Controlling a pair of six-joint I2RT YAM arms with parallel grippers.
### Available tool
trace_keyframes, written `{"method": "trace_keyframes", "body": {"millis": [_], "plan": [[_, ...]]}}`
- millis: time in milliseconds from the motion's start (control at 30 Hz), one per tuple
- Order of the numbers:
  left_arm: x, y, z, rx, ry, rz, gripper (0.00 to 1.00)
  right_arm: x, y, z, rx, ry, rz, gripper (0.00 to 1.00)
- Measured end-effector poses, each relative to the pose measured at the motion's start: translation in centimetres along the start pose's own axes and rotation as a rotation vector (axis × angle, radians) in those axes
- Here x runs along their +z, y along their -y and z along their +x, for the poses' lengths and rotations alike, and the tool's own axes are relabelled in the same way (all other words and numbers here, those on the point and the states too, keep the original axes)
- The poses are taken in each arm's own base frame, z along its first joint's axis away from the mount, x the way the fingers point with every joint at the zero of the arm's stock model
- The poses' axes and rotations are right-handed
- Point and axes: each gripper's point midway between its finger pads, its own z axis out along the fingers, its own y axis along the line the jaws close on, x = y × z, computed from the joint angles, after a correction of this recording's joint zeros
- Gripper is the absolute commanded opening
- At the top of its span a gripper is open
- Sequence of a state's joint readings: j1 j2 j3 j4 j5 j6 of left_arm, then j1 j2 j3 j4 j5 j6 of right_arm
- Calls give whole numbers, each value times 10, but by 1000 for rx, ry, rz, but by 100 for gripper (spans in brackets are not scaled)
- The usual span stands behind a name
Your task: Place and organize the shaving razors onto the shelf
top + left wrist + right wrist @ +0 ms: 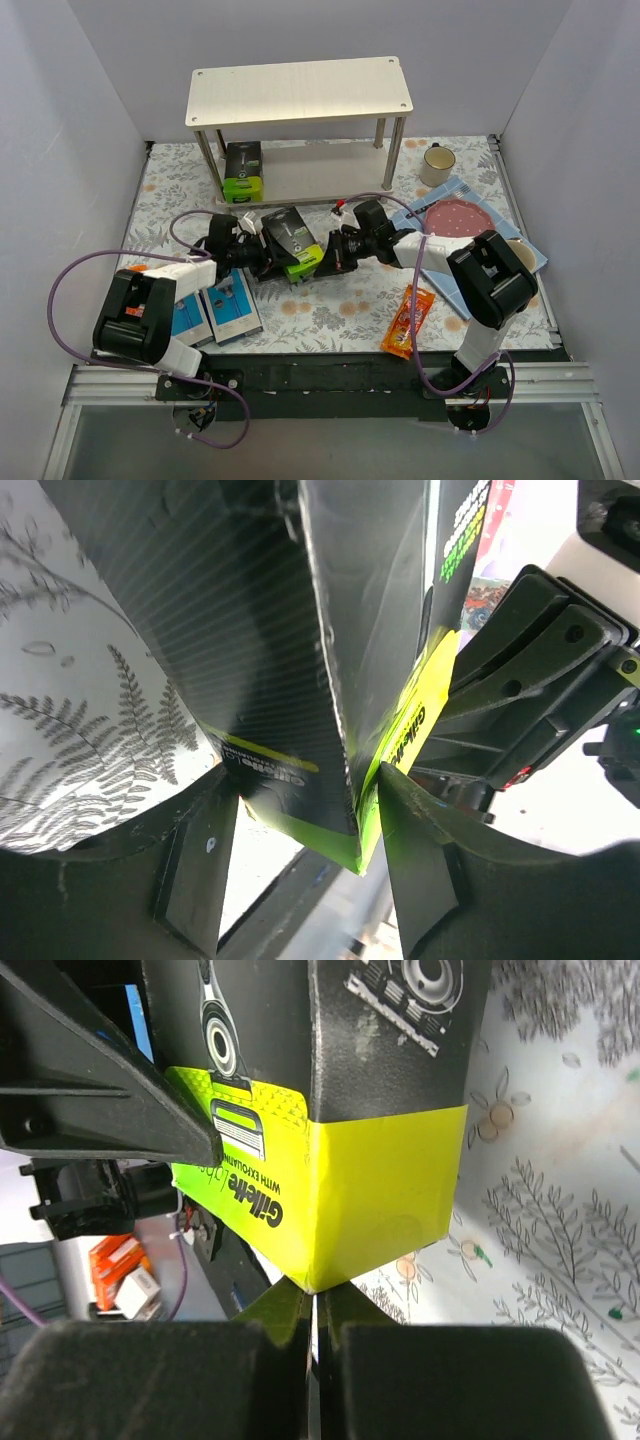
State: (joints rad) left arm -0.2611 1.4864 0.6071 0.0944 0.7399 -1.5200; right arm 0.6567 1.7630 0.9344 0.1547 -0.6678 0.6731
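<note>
Left tool (262, 256), right tool (329, 258), stretched inward, black box (288, 236) between

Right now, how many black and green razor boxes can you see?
2. One box stands on the shelf's lower board, left end. The other box is tilted mid-table, between the left gripper's fingers, the right gripper at its green end. More could hide behind arms.

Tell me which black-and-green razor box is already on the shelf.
The black box standing on the shelf's lower board, left end; the other black box is off the shelf.
</note>
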Motion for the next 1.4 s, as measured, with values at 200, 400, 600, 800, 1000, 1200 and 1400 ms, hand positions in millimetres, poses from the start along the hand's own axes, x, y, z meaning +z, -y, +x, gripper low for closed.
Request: {"method": "trace_keyframes", "body": {"millis": [200, 400, 600, 800, 1000, 1200, 1400], "plan": [[-8, 7, -15, 72, 31, -5, 44, 3, -8, -14, -78, 39, 7, 1], [-13, 20, -37, 109, 74, 10, 47, 4, -18, -34, -125, 94, 15, 1], [-12, 35, -68, 146, 127, 28, 49, 4, -25, -61, -158, 162, 36, 1], [-7, 32, -81, 152, 155, 3, 51, 11, -19, -72, -150, 178, 59, 1], [3, 23, -98, 170, 178, -37, 53, 22, -3, -89, -120, 183, 76, 1], [11, 25, -123, 222, 218, -51, 61, 27, 6, -115, -112, 208, 74, 1], [10, 29, -135, 288, 239, -61, 69, 28, -4, -131, -130, 228, 43, 1]]}}
